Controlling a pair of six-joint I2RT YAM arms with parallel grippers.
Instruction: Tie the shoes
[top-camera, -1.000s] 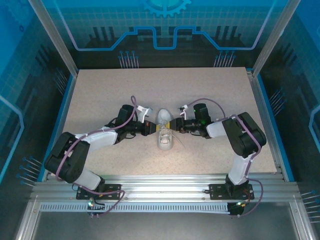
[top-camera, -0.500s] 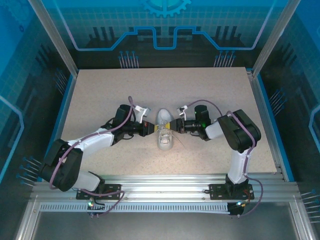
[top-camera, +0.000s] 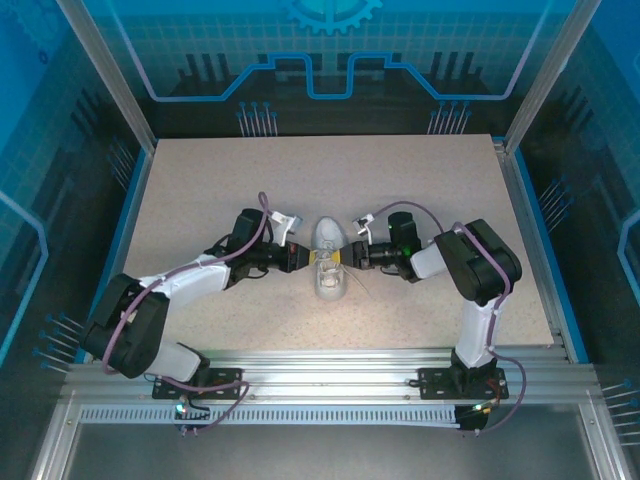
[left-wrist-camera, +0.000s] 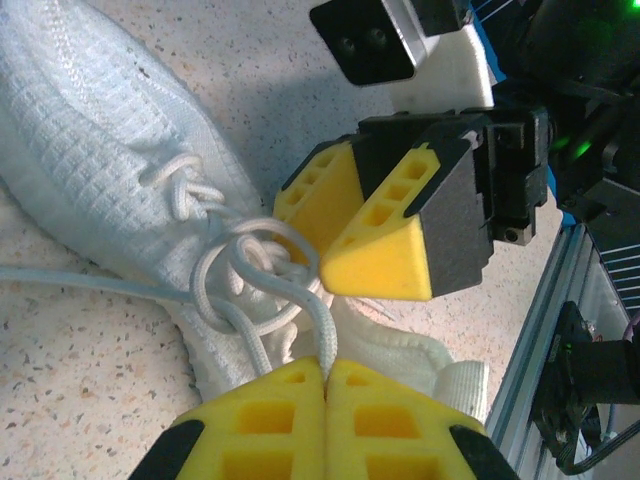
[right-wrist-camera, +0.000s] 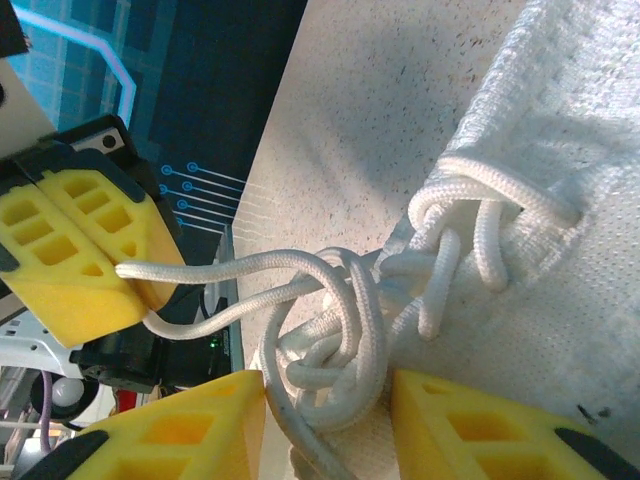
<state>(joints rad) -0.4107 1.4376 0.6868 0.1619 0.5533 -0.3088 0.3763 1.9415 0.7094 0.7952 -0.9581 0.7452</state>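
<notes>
The small white shoe (top-camera: 328, 262) lies mid-table, toe pointing away, between my two grippers. My left gripper (top-camera: 304, 258) is at its left side, and in the left wrist view its yellow pads (left-wrist-camera: 326, 368) are shut on a white lace strand rising from the loose knot (left-wrist-camera: 240, 280). My right gripper (top-camera: 347, 257) comes in from the right. Its fingers (right-wrist-camera: 328, 425) stand apart, straddling the coiled lace loops (right-wrist-camera: 345, 340) over the knit upper (right-wrist-camera: 560, 200). The left gripper (right-wrist-camera: 125, 285) holds two strands taut beyond the loops. The right gripper (left-wrist-camera: 312, 240) hovers over the knot.
Speckled beige tabletop (top-camera: 230, 180) stretches around the shoe. Blue side rails (top-camera: 527, 230) and an aluminium frame (top-camera: 330, 365) at the near edge bound it. A free lace end (left-wrist-camera: 60, 275) trails off across the table to the right.
The right gripper's fingers have narrowed around the lace loops. The left arm's elbow has swung outward while its gripper kept hold of the lace beside the shoe.
</notes>
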